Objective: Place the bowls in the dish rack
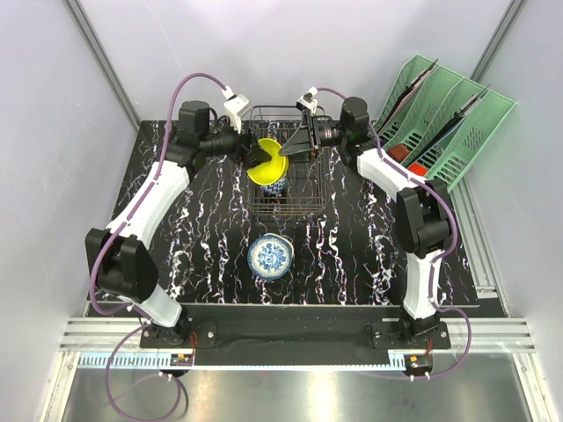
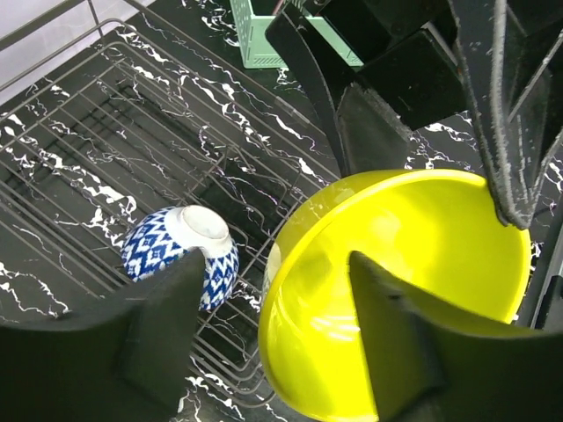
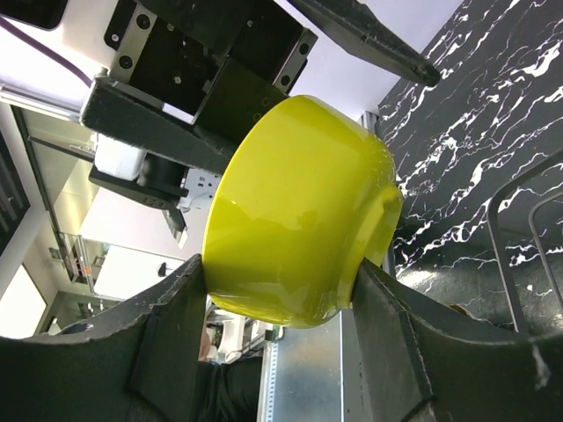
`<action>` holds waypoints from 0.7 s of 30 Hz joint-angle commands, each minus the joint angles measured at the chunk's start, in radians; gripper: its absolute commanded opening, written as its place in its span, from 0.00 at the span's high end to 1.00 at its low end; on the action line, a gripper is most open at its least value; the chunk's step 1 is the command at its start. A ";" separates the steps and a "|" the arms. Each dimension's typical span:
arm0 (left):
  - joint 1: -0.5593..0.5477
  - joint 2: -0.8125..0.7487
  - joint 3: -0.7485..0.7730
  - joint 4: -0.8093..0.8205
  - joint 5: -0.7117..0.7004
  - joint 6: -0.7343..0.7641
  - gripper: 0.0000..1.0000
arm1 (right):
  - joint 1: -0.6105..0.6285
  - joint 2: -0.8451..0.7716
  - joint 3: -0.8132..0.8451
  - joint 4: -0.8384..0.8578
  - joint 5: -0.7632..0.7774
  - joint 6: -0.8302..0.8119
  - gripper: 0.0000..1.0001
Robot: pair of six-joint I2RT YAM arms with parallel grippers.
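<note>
Left gripper (image 2: 274, 264) first: its jaws are spread wide. One of the fingers (image 2: 396, 352) sits inside the yellow bowl (image 2: 422, 220). The other is outside the wall, and you can see rack wire in the gap, so it's not pinching anything.

The right gripper (image 3: 277, 264) is spread wide too, with the bowl's body filling the space between its fingers. Both fingers overlap the bowl's edges in its own wrist view, but I honestly can't tell if they're actually squeezing it.

The yellow bowl is tipped on its side over the dish rack (image 1: 299, 204), between the two grippers. I can't make out whether it touches the wires.

Just beside it, inside the rack, a blue-and-white zigzag bowl (image 2: 180, 251) lies tipped with its white foot showing. Another blue floral bowl (image 1: 269, 257) sits upright on the black marbled table (image 1: 352, 246), in front of the rack. A mint-green organizer (image 1: 444, 123) is off at the far right corner.
</note>
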 commanded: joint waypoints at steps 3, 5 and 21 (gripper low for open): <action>-0.006 -0.003 0.047 0.001 -0.025 0.013 0.22 | 0.004 -0.043 0.001 -0.032 0.011 -0.085 0.87; -0.001 -0.018 0.049 -0.005 -0.044 0.013 0.16 | 0.001 -0.046 0.010 -0.118 0.035 -0.126 0.88; 0.309 -0.155 -0.141 -0.120 -0.208 0.076 0.01 | 0.014 -0.092 0.375 -1.117 0.921 -1.010 0.93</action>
